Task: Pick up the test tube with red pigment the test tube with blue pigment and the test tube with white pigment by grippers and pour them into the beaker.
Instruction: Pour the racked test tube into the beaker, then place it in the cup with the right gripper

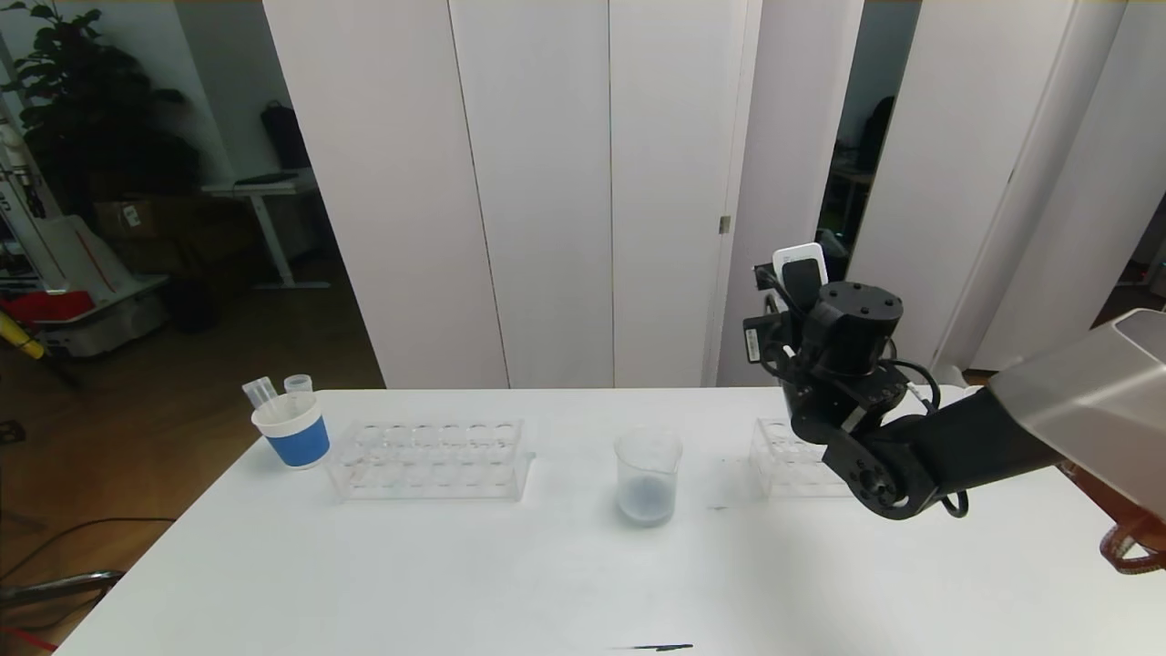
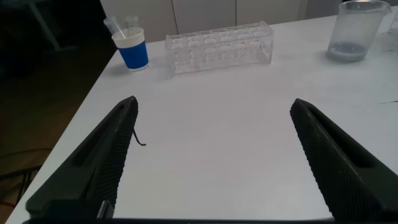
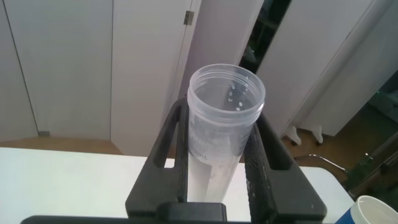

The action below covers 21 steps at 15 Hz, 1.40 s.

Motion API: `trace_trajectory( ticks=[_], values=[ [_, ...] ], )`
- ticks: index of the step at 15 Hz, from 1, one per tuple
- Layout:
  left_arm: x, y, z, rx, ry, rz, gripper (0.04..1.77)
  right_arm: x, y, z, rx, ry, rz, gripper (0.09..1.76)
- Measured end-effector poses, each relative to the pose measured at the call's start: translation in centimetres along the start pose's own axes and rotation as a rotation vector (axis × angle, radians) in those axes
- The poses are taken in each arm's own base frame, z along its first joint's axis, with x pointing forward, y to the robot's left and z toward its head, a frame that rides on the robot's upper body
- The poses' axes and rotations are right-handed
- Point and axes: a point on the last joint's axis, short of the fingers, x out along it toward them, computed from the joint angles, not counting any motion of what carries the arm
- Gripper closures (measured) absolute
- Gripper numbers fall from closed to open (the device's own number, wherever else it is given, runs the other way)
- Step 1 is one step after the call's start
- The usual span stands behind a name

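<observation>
A: Our right gripper (image 3: 217, 168) pinches the slim clear white-pigment test tube (image 3: 222, 124), right of the small clear flared beaker (image 1: 648, 475).

B: Only a few droplets are left in that tube; our left gripper (image 2: 214, 162) hangs spread.

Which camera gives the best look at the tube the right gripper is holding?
The right wrist view: the test tube fills the frame, upright between the right gripper's fingers, open mouth and a few leftover droplets visible. In the head view the arm hides it. The left wrist view doesn't show it.
</observation>
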Motion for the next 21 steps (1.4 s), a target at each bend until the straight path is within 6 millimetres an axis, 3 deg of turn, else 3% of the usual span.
trace_trajectory(
  ticks=[8, 12, 16, 21],
  values=[
    [0.0, 0.0, 0.0, 0.0, 0.0, 0.0, 0.06, -1.8, -0.8, -0.1, 0.044, 0.032, 0.01, 1.26],
    [0.0, 0.0, 0.0, -0.001, 0.0, 0.0, 0.06, -2.2, -2.4, 0.4, 0.057, 0.024, -0.06, 1.26],
    [0.0, 0.0, 0.0, 0.0, 0.0, 0.0, 0.06, -1.6, -6.8, 0.9, 0.08, -0.003, -0.183, 1.26],
    [0.0, 0.0, 0.0, 0.0, 0.0, 0.0, 0.06, 0.1, -15.0, 1.2, 0.092, -0.026, -0.404, 1.26]
  ],
)
